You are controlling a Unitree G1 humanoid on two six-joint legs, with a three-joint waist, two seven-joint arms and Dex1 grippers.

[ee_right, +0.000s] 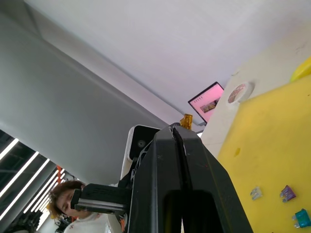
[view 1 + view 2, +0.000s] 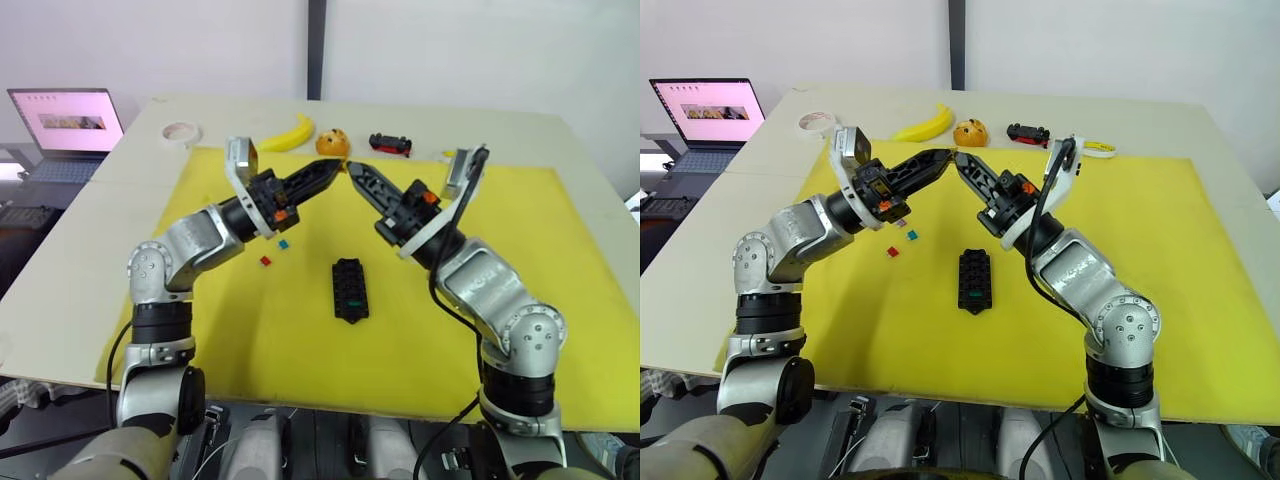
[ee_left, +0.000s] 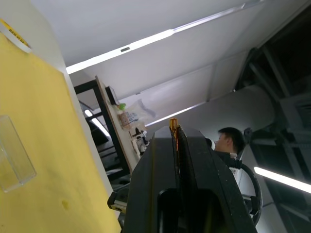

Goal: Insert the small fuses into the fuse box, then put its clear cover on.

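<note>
The black fuse box [image 2: 350,288] lies mid-mat with a teal fuse in one slot. Red [image 2: 266,260] and teal [image 2: 284,243] small fuses lie loose to its left, with grey [image 1: 256,193] and purple [image 1: 287,193] ones nearby. Both arms are raised above the mat, tip to tip. My left gripper [image 2: 335,167] is shut on an orange-brown fuse [image 3: 173,127]. My right gripper [image 2: 354,169] is shut, and that fuse [image 1: 186,121] shows just past its tips. The clear cover [image 3: 12,155] lies flat on the yellow mat [image 2: 520,200].
Along the table's far edge are a white tape roll [image 2: 181,132], a banana [image 2: 290,135], an orange ball-like object [image 2: 332,143] and a black-and-red toy car [image 2: 390,144]. A laptop [image 2: 68,125] stands at far left. A person [image 3: 228,140] is nearby.
</note>
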